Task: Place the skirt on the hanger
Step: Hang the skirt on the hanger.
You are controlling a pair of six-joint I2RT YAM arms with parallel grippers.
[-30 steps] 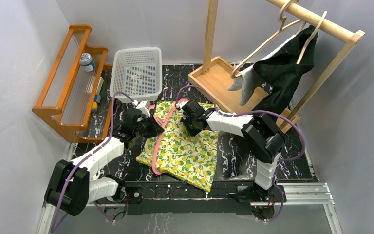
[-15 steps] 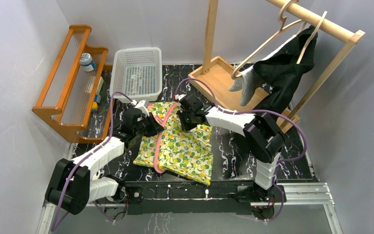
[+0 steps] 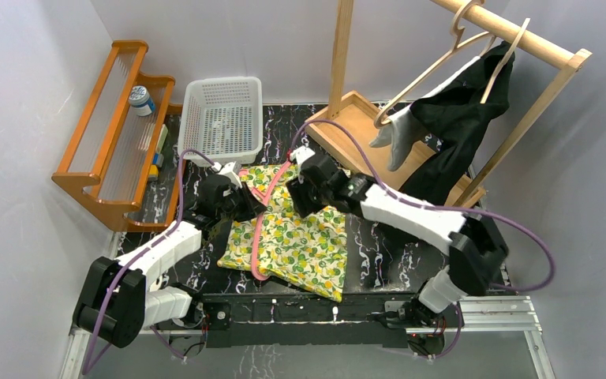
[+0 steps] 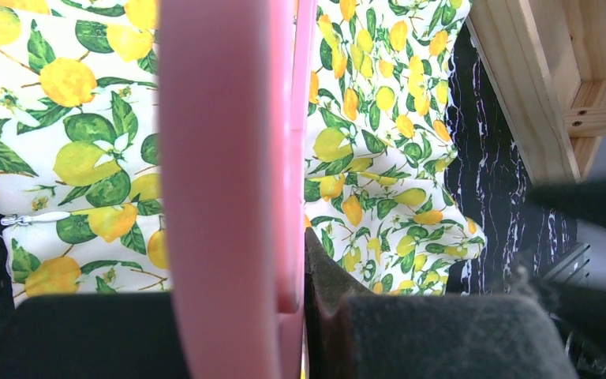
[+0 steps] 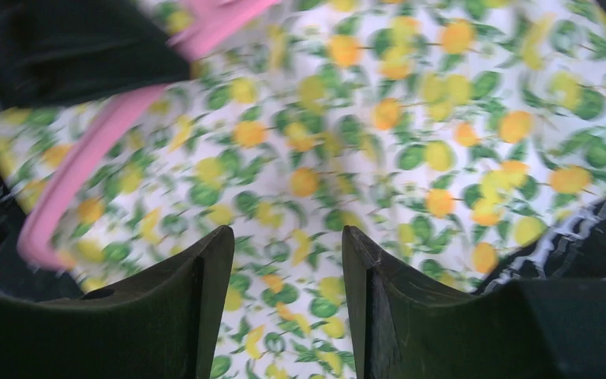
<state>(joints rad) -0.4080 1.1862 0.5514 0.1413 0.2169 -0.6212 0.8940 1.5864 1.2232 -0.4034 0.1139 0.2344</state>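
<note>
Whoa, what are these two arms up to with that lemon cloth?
They are trying to get a lemon-print skirt onto a pink hanger. The left tool grips the hanger, which lies across the skirt on the table. The right tool is open just above the fabric, holding nothing. The skirt is already threaded through the hanger.

Black marbled table (image 3: 280,118) carries skirt (image 3: 300,245), white basket (image 3: 221,82), wooden rack base (image 3: 351,118).

I read the skirt (image 3: 304,241) as matt woven cloth. The hanger (image 4: 221,158) is smooth pink plastic, the table (image 3: 371,245) glossy black marbled, the basket (image 3: 222,118) white plastic mesh and the stand (image 3: 347,130) bare pale wood.
</note>
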